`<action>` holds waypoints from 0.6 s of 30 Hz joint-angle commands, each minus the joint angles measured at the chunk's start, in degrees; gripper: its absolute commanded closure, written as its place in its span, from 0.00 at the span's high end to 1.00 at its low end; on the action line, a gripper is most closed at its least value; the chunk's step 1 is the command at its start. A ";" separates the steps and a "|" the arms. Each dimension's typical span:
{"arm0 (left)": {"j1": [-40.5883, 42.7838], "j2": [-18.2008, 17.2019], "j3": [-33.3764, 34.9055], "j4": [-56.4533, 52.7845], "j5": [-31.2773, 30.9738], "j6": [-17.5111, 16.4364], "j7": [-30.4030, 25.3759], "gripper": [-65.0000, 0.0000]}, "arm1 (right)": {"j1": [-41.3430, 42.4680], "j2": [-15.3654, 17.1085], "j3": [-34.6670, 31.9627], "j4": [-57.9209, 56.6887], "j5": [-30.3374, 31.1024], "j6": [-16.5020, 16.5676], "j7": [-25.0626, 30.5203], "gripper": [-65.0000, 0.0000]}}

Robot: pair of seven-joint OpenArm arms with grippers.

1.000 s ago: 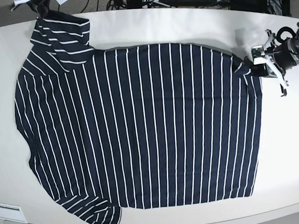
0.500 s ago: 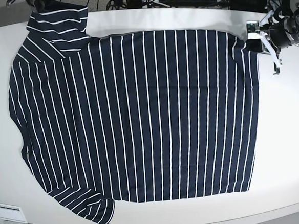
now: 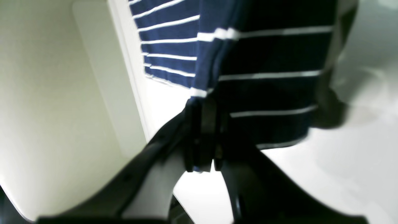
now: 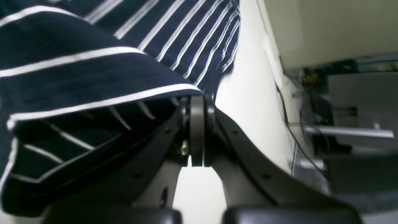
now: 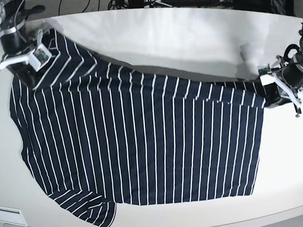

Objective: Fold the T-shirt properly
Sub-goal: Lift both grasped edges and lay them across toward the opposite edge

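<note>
In the base view, the T-shirt [image 5: 143, 145] is spread on the white table [image 5: 187, 33], and most of it lies flat. Its far edge is lifted at both ends — the sleeve end is held up by the right gripper [image 5: 26, 65], and the hem corner is held by the left gripper [image 5: 267, 92]. The step in hand looks like the first fold, with the far edge being carried toward the near edge.

In the left wrist view, the jaws are pinched tight on a bit of striped cloth [image 3: 267, 77], which hangs from the tips over the table.

In the right wrist view, the jaws are pressed together on the edge of the sleeve [image 4: 93, 77], and cloth droops beside them.

For the next move, both ends need to be brought over evenly — if one side is pulled faster, the fold may be crooked.
</note>
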 commanded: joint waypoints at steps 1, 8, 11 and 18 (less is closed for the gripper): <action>-1.92 -0.66 -0.57 -0.07 0.20 1.42 -0.20 0.00 | 1.70 1.70 1.60 0.92 1.20 -0.55 1.84 0.00; -5.79 2.97 -0.57 -3.34 0.20 1.42 0.00 0.00 | 10.01 5.38 2.73 -2.19 10.47 5.27 6.21 0.00; -5.79 3.91 -0.57 -4.22 0.17 1.42 -0.07 0.00 | 14.67 5.33 2.71 -7.34 13.77 7.78 8.15 0.00; -5.77 6.01 -0.55 -4.22 0.20 1.42 -0.02 0.00 | 25.70 5.35 2.71 -14.29 22.36 16.28 10.73 0.00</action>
